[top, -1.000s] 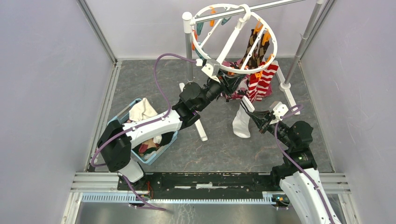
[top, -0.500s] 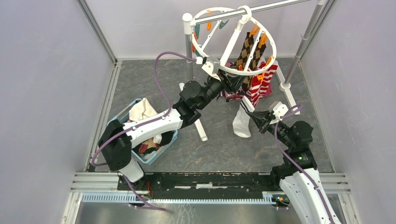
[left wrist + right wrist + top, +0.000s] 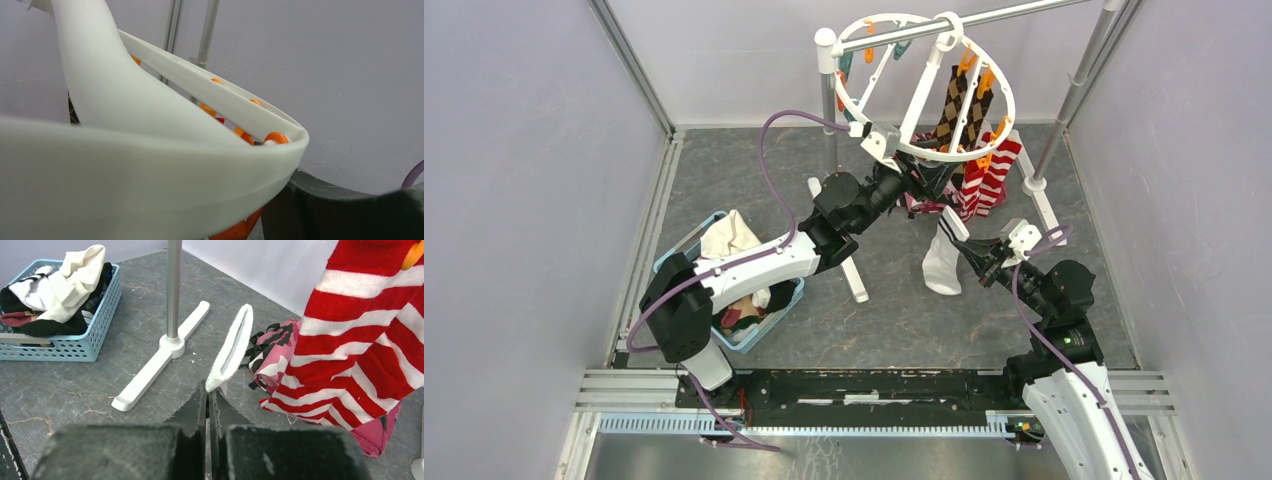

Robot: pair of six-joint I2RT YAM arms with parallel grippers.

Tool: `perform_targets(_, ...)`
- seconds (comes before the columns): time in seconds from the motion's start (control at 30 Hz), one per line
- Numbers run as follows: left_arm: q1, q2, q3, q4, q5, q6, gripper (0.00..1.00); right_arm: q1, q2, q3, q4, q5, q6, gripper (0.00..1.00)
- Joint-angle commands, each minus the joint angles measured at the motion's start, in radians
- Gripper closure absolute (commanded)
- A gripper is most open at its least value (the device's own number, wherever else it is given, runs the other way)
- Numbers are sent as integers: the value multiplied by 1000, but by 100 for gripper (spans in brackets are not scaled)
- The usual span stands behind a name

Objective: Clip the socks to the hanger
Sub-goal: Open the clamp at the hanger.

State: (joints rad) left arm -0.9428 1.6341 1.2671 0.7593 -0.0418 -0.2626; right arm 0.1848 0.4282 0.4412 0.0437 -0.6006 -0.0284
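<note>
The white sock (image 3: 232, 345) is hanging from the right end effector (image 3: 207, 395), whose fingers are pressing together on one edge of the open cuff. In the overhead view the sock's long axis is running roughly vertically, with the toe dropping toward the grey surface (image 3: 894, 320). The hanger (image 3: 150, 170) is hanging tilted from the silver rail (image 3: 1004, 12). It is lying above and beyond the held cuff, toward the far side of the cell and slightly toward the left arm.

Argyle socks (image 3: 951, 108) and red-and-white striped socks (image 3: 986, 180) are already dangling from its right-hand rim. The striped pair is hanging just beside the white sock.

The left end effector (image 3: 912, 180) is sitting at the near rim of the ring. In the left wrist view the rim is filling the frame beside an orange clothespin (image 3: 276, 137). The left fingers are opening and are not closed on the rim or on a pin.

The right arm is the nearer one to the sock, so the coming move is judged to be a lift of the cuff up and forward to a free pin.

A camouflage cloth (image 3: 277, 355) is lying on the surface beneath the hanger, and a blue basket (image 3: 65, 347) of further garments is standing well apart to the left.
</note>
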Motion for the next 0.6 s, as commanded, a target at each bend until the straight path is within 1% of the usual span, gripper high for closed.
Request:
perform_targets(0.0,-2,23,47,48,18,43,33,7,-8,39,24,15,-13,100)
perform_targets(0.17,-2,37,55,49,22,39,31,10,-8,40,24,16,-15,100)
perform_targets(0.3,-2,47,58,55,22,40,26,12,-8,39,25,17,-13,100)
perform_targets(0.5,-2,59,66,66,13,46,24,14,-8,40,25,17,-13,100)
perform_targets(0.57,-2,63,69,71,11,45,22,14,-8,40,27,17,-15,100)
